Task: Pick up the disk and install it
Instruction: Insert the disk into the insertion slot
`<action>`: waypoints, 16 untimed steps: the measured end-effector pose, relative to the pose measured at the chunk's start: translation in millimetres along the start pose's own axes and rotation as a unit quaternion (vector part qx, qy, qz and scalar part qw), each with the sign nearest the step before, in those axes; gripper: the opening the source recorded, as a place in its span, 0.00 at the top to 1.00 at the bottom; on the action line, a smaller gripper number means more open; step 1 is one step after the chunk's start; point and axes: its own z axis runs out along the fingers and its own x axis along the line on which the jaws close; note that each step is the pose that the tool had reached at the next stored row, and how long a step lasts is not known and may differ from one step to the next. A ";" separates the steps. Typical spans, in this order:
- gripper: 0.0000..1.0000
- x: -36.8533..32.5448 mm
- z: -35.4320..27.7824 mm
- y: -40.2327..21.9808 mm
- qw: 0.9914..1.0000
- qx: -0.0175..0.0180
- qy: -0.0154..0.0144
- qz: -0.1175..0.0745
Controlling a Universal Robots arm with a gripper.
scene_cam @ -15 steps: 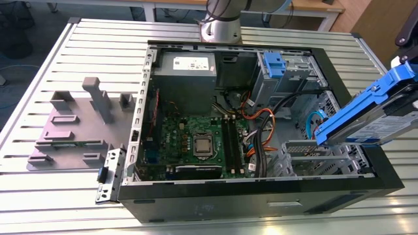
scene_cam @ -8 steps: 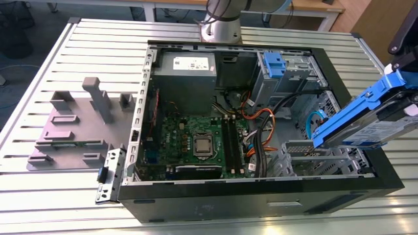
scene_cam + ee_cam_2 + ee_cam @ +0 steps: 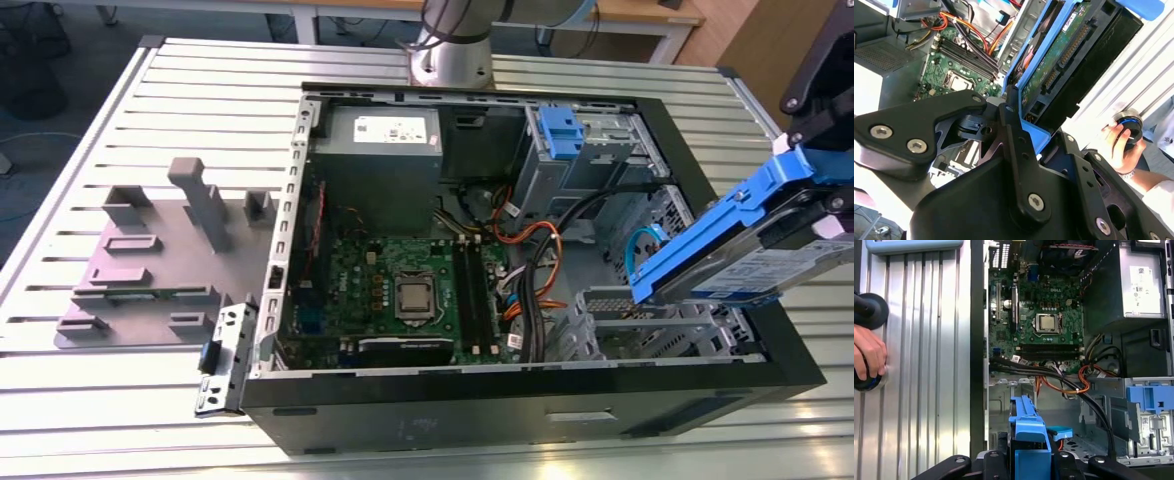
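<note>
Right now my hand (image 3: pixel 1019 125) is clamped on the disk (image 3: pixel 747 250) by its blue carrier, holding it tilted in the air over the open case (image 3: pixel 534 390) at the exterior view's right, above the drive cage (image 3: pixel 641 325). Biggest risk IMO — the orange cables (image 3: pixel 1064 382) sit near the bay, so the disk could snag them or jam going in crooked. Also a person's hand (image 3: pixel 869 352) rests on the bench (image 3: pixel 919 365) just beside the case — I'd worry abt contact.

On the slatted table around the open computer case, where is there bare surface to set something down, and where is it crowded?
Bare slats of the table lie in front of the grey fixture block. Crowded: the case's right side in the exterior view, where the gripper holds the disk.
</note>
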 end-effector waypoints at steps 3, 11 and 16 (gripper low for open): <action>0.63 -2.2 1.6 0.9 1.000 0.000 0.004 0.000; 0.63 -9.5 6.1 1.8 1.000 0.000 0.010 0.001; 0.63 -16.5 8.2 1.8 1.000 0.000 0.014 0.001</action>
